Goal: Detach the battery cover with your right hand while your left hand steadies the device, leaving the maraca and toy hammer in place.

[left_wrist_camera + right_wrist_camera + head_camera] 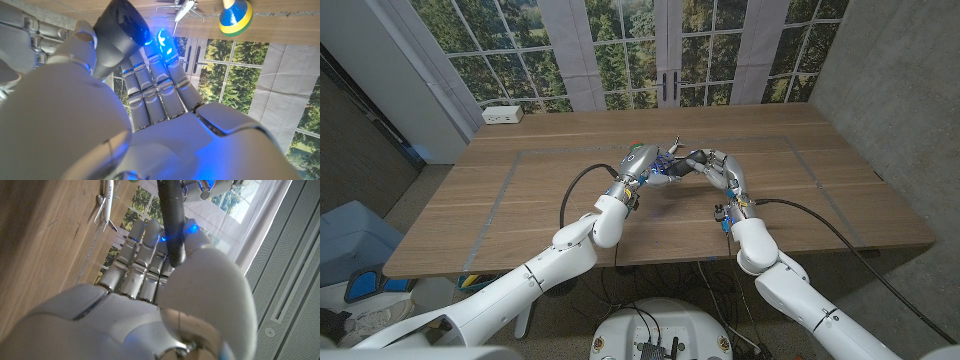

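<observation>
1. Device (682, 160): dark, at table (520, 200) centre, gripped between both hands.
2. Left hand (642, 163): holds device from 9 o'clock.
3. Right hand (720, 170): fingers closed on device from 3 o'clock.
4. Maraca (235, 16): on the table beyond the left hand's fingers.

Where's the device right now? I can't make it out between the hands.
In the head view the device is near the table's middle, held up between the left hand and the right hand. The right wrist view shows its dark body against that hand.
</observation>
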`<state>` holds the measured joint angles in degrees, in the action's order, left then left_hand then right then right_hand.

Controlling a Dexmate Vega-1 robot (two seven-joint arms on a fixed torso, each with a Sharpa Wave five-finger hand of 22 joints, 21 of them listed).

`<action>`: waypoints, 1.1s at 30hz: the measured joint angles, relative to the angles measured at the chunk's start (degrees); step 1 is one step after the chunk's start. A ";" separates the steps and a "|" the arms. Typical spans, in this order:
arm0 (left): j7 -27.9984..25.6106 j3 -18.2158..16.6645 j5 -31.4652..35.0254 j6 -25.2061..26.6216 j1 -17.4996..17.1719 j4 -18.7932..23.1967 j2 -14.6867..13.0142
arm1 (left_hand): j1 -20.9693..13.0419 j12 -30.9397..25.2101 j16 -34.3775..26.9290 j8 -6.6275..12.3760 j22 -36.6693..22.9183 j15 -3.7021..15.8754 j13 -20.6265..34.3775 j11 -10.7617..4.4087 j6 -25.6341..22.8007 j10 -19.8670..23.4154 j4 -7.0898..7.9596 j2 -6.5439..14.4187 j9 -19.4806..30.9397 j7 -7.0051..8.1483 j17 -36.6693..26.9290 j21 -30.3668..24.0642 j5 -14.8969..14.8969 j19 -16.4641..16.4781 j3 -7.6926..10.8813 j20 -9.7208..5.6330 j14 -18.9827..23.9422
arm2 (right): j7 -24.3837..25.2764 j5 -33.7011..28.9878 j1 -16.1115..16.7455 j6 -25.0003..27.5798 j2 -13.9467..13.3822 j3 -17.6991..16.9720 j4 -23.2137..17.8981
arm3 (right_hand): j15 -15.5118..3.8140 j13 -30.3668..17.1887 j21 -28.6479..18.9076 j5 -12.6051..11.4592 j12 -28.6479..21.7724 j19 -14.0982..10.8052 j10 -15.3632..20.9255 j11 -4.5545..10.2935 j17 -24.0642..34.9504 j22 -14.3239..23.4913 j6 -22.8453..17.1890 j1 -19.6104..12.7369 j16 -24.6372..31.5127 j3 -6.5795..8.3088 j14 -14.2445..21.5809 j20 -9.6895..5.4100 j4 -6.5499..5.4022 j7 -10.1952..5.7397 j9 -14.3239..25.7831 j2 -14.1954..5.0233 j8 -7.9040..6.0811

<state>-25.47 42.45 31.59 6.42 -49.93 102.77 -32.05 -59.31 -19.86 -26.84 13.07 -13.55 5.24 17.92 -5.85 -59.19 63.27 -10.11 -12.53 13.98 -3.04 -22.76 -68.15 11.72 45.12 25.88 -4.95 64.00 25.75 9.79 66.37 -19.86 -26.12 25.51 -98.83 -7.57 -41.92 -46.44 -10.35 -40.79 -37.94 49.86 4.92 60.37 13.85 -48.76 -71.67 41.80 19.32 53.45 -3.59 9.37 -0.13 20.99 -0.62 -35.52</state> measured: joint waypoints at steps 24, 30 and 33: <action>-1.09 -1.01 -0.33 -1.41 -0.44 -0.03 -0.35 | -0.80 0.35 0.23 -0.49 0.53 0.93 0.38 0.02 -0.42 0.19 -0.06 0.80 0.02 -0.23 0.01 -0.95 0.18 -0.49 0.18 0.13 0.71 | 4.55 -5.46 -0.57 -0.13 2.40 -0.23 1.64 | -1.83 3.06 -5.95 -1.50 4.49 1.34 3.79 -1.12 1.32 -0.82 -2.82 0.42 -4.46 -1.22 4.95 0.11 -1.22 0.97 -5.84 -0.42 1.71; -1.37 -1.26 -0.41 -1.82 -0.49 -0.12 -0.37 | -1.05 0.39 0.28 -0.50 0.79 0.99 0.64 0.02 -0.41 0.19 -0.06 0.91 0.00 -0.23 0.03 -1.16 0.18 -0.70 0.18 -0.08 0.77 | 4.93 -6.03 -0.89 -0.14 2.72 -0.09 2.11 | -2.19 3.06 -7.40 -1.97 5.15 1.77 4.50 -0.40 1.43 -0.82 -1.69 0.42 -5.20 -1.59 6.30 0.49 -1.59 -0.53 -4.94 -0.42 2.13; -1.50 -1.38 -0.47 -2.06 -0.50 -0.22 -0.37 | -1.05 0.39 0.29 -0.50 0.79 1.00 0.64 0.02 -0.41 0.19 -0.06 0.91 0.02 -0.23 0.03 -1.16 0.18 -1.00 0.18 0.23 0.78 | 4.91 -5.72 -1.10 -0.65 3.00 -0.07 2.63 | -2.37 2.40 -8.03 -2.06 5.20 2.15 4.70 -0.59 1.78 -0.82 -1.48 0.42 -5.23 -1.82 6.70 0.10 -1.82 -0.74 -4.37 -0.42 2.14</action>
<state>-26.97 41.07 31.12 4.36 -50.43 102.55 -32.42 -60.36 -19.46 -26.56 12.57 -12.77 6.24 18.57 -5.83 -59.60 63.46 -10.17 -11.62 14.00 -3.26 -22.73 -69.32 11.91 44.12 26.06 -4.72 64.78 30.66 4.07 65.27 -20.52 -23.12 25.44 -96.20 -9.94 -39.52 -54.47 -12.41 -35.58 -35.78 54.56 4.32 62.16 13.03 -50.23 -71.24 36.58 17.49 60.15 -3.48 7.55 -0.87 16.62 -1.03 -33.38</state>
